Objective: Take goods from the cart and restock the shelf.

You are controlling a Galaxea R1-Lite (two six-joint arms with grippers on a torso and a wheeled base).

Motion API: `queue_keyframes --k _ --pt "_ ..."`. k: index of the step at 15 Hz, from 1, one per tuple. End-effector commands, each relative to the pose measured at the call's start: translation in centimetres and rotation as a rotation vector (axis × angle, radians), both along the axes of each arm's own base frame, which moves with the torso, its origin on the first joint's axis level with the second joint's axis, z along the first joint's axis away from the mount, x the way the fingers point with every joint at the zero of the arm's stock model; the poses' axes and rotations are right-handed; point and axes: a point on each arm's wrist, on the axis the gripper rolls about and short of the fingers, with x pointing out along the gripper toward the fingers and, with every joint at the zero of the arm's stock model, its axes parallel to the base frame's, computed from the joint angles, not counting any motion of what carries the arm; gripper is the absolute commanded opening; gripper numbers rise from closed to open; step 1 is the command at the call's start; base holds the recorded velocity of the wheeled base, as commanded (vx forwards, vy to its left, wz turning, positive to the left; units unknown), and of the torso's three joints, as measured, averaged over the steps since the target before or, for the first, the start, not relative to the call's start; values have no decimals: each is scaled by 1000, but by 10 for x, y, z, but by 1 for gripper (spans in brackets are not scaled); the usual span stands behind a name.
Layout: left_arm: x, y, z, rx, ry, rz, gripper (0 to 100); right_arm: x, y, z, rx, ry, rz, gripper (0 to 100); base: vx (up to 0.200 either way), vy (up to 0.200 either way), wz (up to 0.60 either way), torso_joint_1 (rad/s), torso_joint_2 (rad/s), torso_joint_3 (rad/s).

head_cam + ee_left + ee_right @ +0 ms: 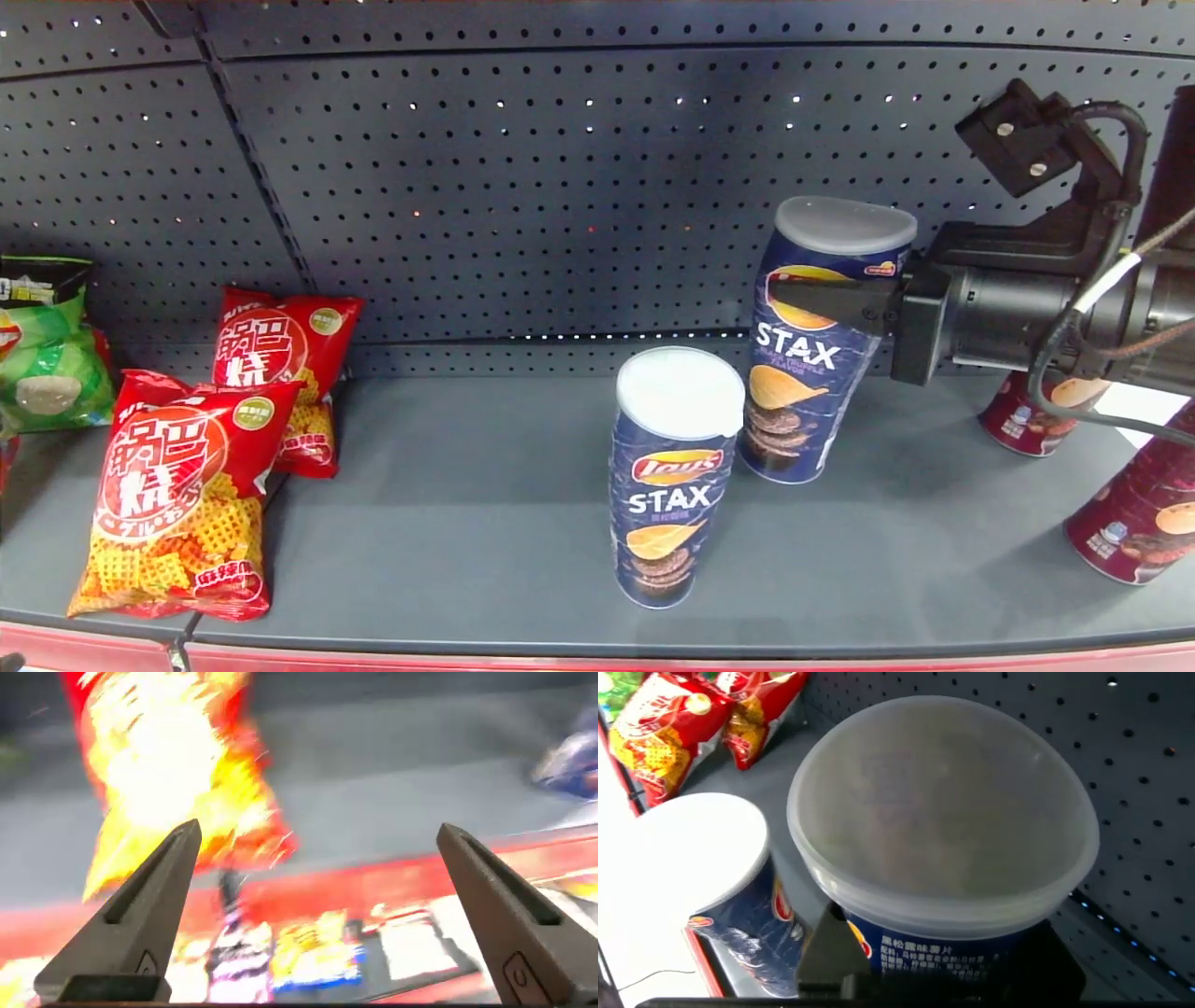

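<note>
Right gripper [826,301] is clamped on a dark blue cylindrical chip can with a clear plastic lid [812,373], right of centre in the head view. One black finger crosses the can's front just under the lid; the other is hidden behind it. We see the held can tilted, top leaning toward frame right and base down at the grey shelf deck [448,523]; we cannot tell if the base touches. Just in front of it, at lower centre, a second dark blue chip can with a white lid [670,485] stands upright on the deck, clear of the gripper. At the right edge we have a rear dark red chip can [1022,425] behind the arm and a front dark red chip can [1134,527] leaning in the lower right corner. At lower left, a front red snack bag [173,504] overlaps a rear red snack bag [280,364] that stands by the dark perforated back panel [523,187]. A green snack bag [47,359] sits at the left edge. Left gripper [318,829] has its fingers spread wide with nothing between them; past them we see a blurred red-and-yellow bag [168,775].
</note>
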Motion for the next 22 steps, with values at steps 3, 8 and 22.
queue_keyframes --k 3,8,22 --pt "-9 4 -23 28 28 226 100 4 -4 -2 -2 5 -17 0 0 0 0 0 0 0" --pt "-9 4 -24 -9 33 232 100 36 3 -3 -2 2 -43 0 0 0 0 0 0 0" --pt "-9 4 -24 -7 33 232 100 94 45 -42 33 -13 334 0 0 0 0 0 0 0"
